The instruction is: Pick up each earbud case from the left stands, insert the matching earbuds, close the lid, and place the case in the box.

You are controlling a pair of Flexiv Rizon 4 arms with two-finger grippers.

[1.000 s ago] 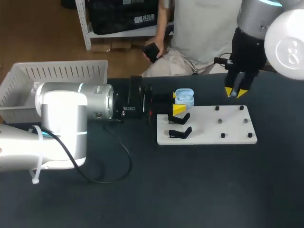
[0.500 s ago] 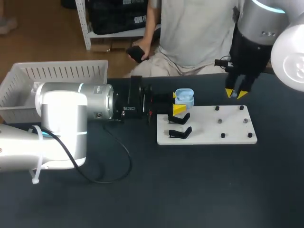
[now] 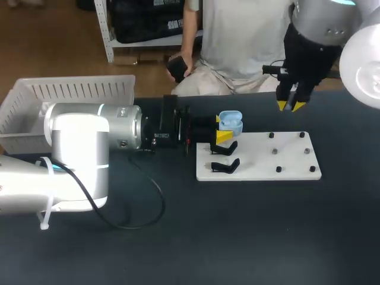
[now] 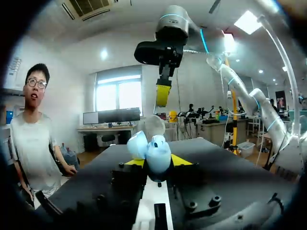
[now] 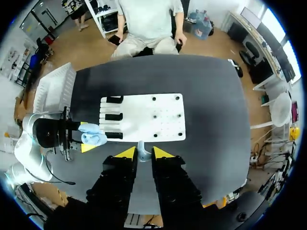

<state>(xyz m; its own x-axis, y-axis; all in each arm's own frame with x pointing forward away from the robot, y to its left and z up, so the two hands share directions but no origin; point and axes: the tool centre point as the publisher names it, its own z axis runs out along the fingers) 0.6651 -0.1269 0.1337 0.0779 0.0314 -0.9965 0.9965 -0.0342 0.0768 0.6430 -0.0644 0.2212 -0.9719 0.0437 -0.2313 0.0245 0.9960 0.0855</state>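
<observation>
A light blue earbud case (image 3: 230, 122) with its lid up is held just off the white board's (image 3: 261, 157) left end; my left gripper (image 3: 222, 129) is shut on it from both sides. The left wrist view shows that case (image 4: 152, 152) between the yellow tips of the left gripper (image 4: 154, 163), with my right gripper (image 4: 163, 94) hanging high ahead. Above the table behind the board, my right gripper (image 3: 291, 105) is shut on a small pale earbud (image 5: 141, 149). From the right gripper (image 5: 144, 153) I look straight down on the board (image 5: 144, 117) and the case (image 5: 93, 136).
Three empty black stands (image 3: 225, 157) sit on the board's left part, and several small pegs (image 3: 291, 152) on its right part. A white basket (image 3: 71, 89) stands at the table's far left. A black cable (image 3: 148, 202) loops on the table beside my left arm.
My right gripper has risen and drifted slightly left, away from the board, with the earbud still in it. My left arm and the case have stayed put.
</observation>
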